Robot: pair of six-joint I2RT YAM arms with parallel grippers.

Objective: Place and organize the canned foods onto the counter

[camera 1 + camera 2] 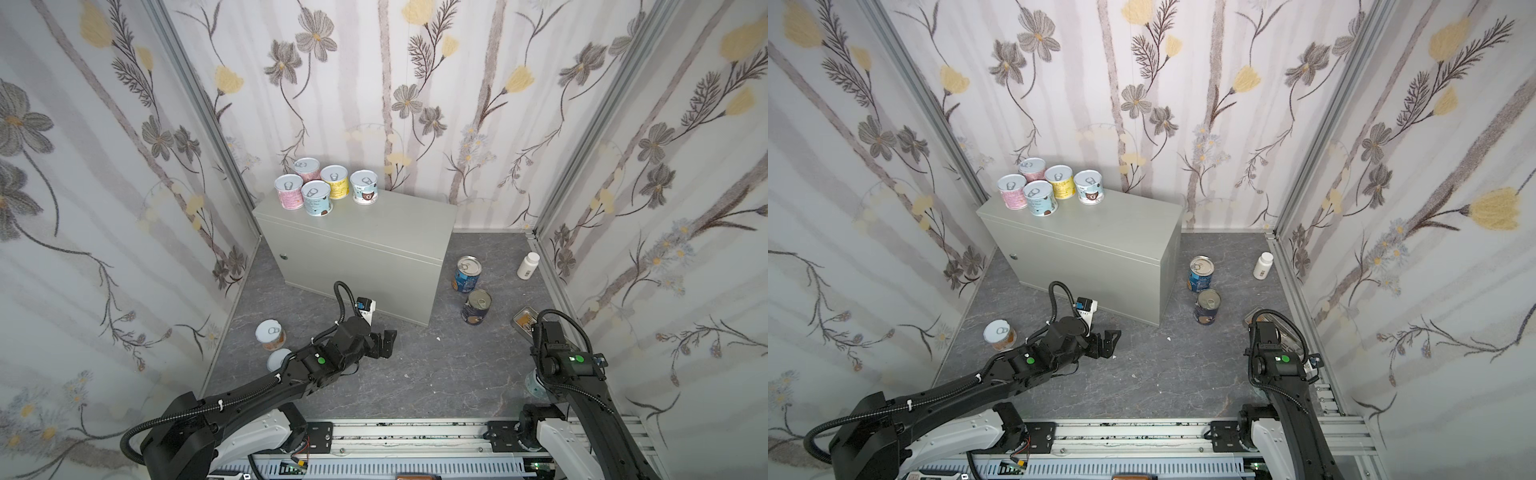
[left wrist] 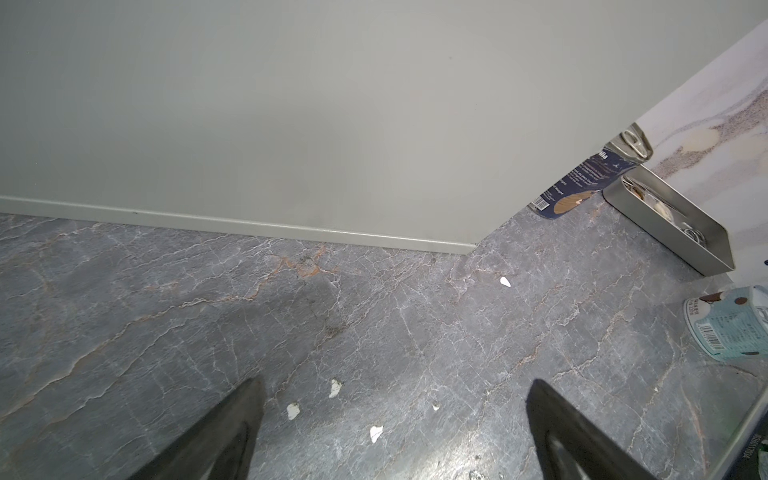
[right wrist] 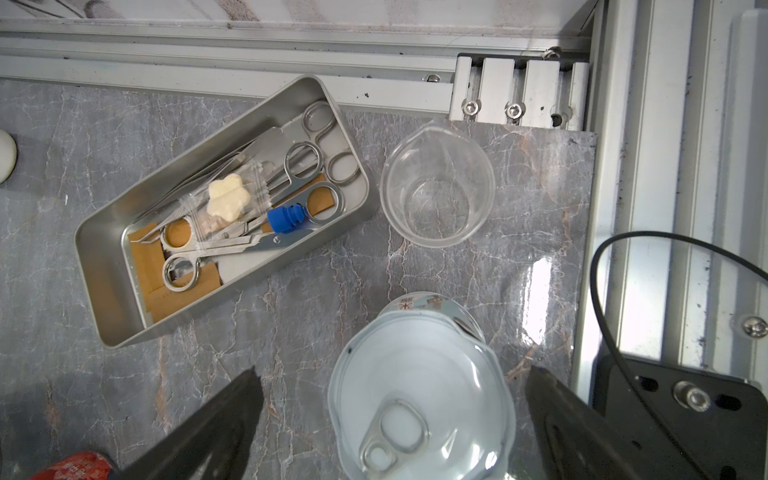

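The counter (image 1: 365, 232) is a light-grey box against the back wall, with several pastel cans (image 1: 322, 187) clustered on its back left corner. On the floor to its right stand a blue can (image 1: 466, 274) and a navy can (image 1: 476, 307). At the left wall stand a short can (image 1: 270, 334) and another (image 1: 277, 359) partly under my left arm. My left gripper (image 1: 384, 338) hangs open over bare floor before the counter's front. My right gripper (image 3: 395, 370) is open, its fingers either side of a pale blue can (image 3: 419, 399) and above its pull-tab lid, not touching it.
A white pill bottle (image 1: 528, 266) stands by the right wall. An open flat tin (image 3: 220, 208) with scissors and a clear glass beaker (image 3: 436, 187) sit close to the pale blue can. The aluminium frame rail (image 3: 648, 208) runs right beside it.
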